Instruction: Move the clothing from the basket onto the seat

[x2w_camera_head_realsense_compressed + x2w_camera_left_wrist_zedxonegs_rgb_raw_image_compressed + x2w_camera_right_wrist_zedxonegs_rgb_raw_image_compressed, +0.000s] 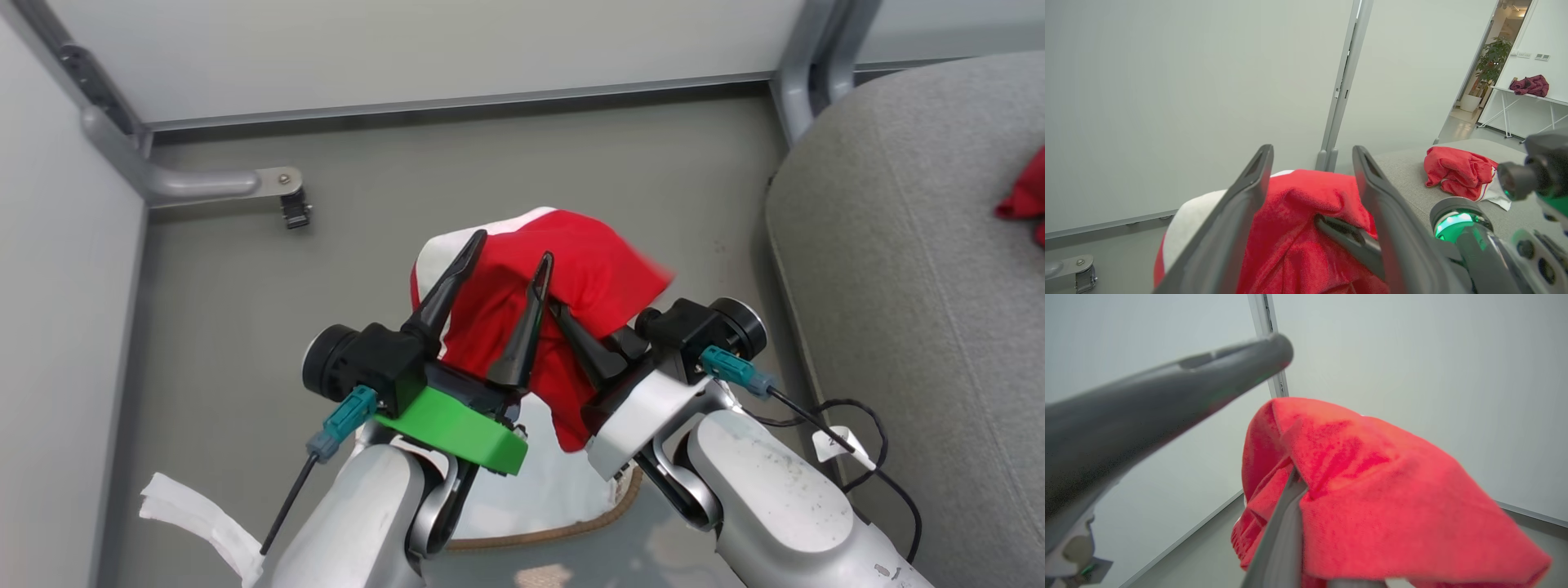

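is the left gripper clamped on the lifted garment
No, the left gripper is open, jaws wide apart; the shut right gripper holds the garment.

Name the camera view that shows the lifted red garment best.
The head view: most of the red garment, white panel included, hangs from the shut right gripper. The left wrist view shows its folds between the fingers of the open left gripper, cropped below; the right wrist view gives a blurred, partial close-up.
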`<state>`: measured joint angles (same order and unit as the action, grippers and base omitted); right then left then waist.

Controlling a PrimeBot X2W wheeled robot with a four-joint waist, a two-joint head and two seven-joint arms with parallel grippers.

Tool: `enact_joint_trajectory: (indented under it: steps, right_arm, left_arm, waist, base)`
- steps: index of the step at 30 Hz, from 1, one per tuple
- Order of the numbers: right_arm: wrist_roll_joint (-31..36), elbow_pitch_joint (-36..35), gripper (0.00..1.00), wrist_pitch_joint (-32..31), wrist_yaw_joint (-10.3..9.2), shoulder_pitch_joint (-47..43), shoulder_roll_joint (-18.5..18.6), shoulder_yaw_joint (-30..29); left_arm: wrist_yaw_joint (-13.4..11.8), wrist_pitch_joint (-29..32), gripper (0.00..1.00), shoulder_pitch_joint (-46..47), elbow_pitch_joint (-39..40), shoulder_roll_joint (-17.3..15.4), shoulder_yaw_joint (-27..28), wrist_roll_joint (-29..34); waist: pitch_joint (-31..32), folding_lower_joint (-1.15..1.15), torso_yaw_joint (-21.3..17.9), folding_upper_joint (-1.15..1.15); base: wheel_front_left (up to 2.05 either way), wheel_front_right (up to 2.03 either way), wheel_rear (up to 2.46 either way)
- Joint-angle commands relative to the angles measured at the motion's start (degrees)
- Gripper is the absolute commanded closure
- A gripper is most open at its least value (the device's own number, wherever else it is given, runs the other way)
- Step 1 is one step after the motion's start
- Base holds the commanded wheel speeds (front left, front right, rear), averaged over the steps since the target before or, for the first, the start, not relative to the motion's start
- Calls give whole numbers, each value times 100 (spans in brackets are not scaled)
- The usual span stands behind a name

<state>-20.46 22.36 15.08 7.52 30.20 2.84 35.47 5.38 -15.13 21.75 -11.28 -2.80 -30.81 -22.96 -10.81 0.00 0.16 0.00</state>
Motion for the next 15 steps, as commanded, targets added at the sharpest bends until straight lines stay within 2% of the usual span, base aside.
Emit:
enact_joint_trajectory:
  steps: [1, 15]
  right_arm:
    - [10, -56, 100, 13, -6, -27, 22, -33]
    - [-127, -319, 100, 13, -6, -239, 18, -199]
  left_arm:
    - [19, -2, 0, -49, -36, -22, 57, 115]
    - [164, -2, 0, -13, -324, -23, 292, 474]
  waist:
    - [-27, 0, -342, 0]
    - [-151, 0, -2213, 0]
  base:
    - [0, 0, 0]
    - [0, 0, 0]
